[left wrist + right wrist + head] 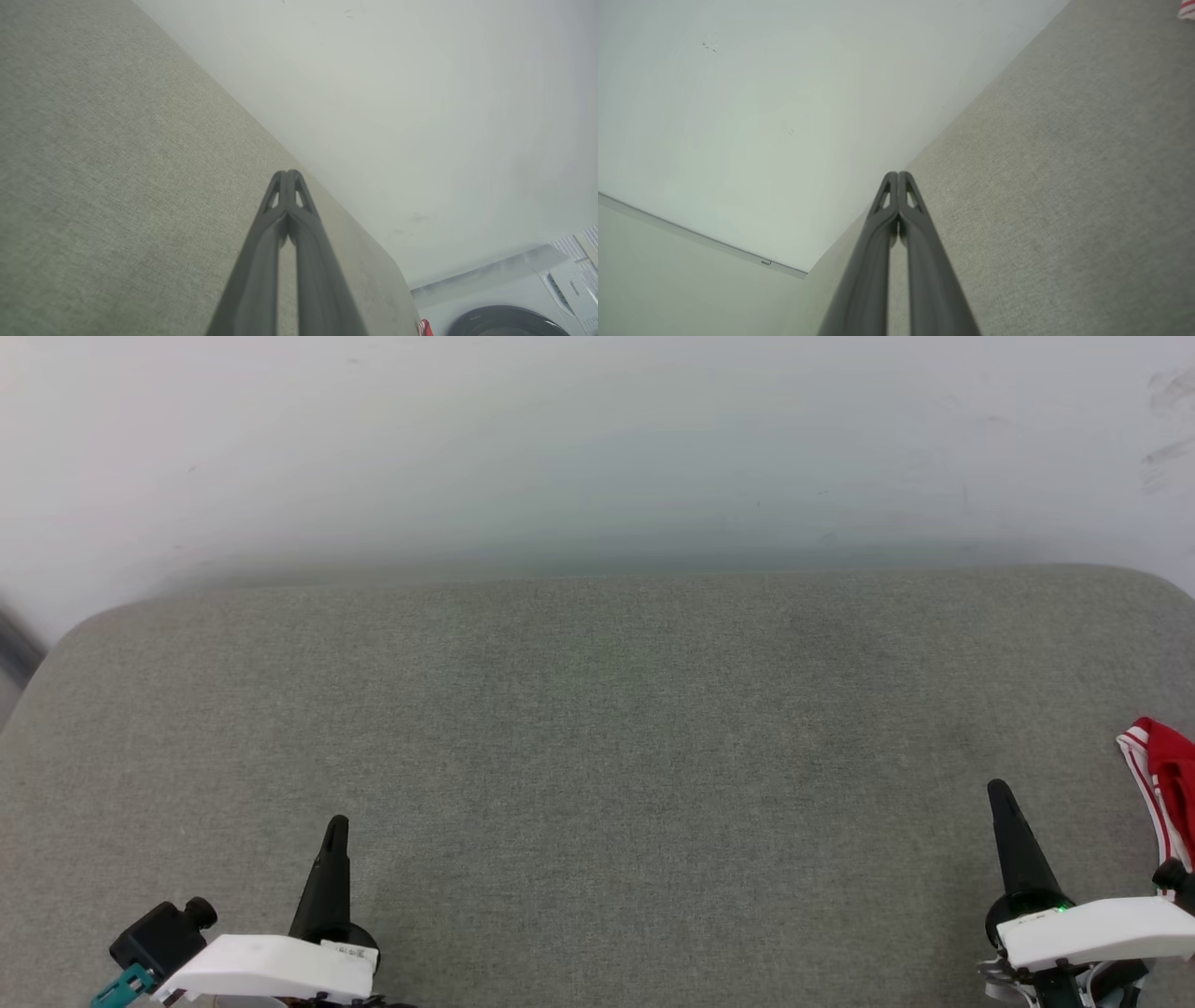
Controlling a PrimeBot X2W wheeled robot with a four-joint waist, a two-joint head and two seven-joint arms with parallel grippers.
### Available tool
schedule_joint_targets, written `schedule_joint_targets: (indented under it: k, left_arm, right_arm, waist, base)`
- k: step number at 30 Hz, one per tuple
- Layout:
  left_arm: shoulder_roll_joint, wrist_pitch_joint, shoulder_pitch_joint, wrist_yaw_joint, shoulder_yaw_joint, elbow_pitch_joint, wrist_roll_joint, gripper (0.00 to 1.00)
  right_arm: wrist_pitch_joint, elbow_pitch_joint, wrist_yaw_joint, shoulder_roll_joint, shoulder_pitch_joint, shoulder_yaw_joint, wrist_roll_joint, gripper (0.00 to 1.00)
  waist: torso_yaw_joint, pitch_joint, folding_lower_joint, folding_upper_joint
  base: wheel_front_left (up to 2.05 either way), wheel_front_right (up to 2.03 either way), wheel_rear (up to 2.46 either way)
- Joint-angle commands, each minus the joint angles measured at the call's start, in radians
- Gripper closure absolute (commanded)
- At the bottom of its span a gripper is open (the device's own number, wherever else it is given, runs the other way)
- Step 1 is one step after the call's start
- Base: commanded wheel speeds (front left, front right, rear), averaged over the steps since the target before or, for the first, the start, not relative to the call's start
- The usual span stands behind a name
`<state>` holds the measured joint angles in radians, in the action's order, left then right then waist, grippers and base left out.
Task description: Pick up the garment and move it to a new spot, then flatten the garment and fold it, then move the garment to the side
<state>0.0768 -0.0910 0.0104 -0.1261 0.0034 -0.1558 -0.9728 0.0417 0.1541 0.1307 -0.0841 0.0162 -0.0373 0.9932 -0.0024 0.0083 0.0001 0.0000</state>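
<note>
The red garment with its red-and-white striped trim peeks in at the far right edge of the head view, lying on the grey cushioned surface; most of it is cut off. A sliver of it shows in the left wrist view as the garment and in the right wrist view as the garment. My right gripper is shut and empty, a short way left of the garment. My left gripper is shut and empty at the lower left. Their tips press together in both wrist views: left gripper, right gripper.
A pale wall runs along the surface's far edge. The left wrist view catches a white washing machine beyond the surface's right end. The surface has rounded far corners.
</note>
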Motion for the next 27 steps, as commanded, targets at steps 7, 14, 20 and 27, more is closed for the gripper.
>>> schedule_joint_targets:
  k: [7,14,20,27]
  left_arm:
    - [0.004,0.023,-0.037,-0.004,0.011,-0.004,-0.098,1.0]
    - [0.005,0.04,-0.048,-0.004,0.018,-0.014,-0.164,1.0]
    - [0.005,0.056,-0.056,-0.004,0.024,-0.022,-0.226,1.0]
    - [0.004,0.074,-0.067,-0.004,0.032,-0.032,-0.294,1.0]
  right_arm:
    - [-0.02,0.005,0.0,0.005,0.032,-0.01,0.095,1.0]
    - [-0.034,0.015,0.0,0.006,0.04,-0.015,0.157,1.0]
    - [-0.048,0.024,0.0,0.008,0.047,-0.021,0.214,1.0]
    - [-0.062,0.034,0.0,0.01,0.055,-0.027,0.279,1.0]
  waist:
    - [0.0,0.0,-0.0001,0.0]
    - [0.0,-0.001,-0.0001,0.0]
    - [0.001,-0.001,-0.0001,0.0]
    - [0.001,-0.002,-0.0001,0.0]
  base:
    - [0.0,0.0,0.0]
    - [0.0,0.0,0.0]
    - [0.0,0.0,0.0]
    - [0.0,0.0,0.0]
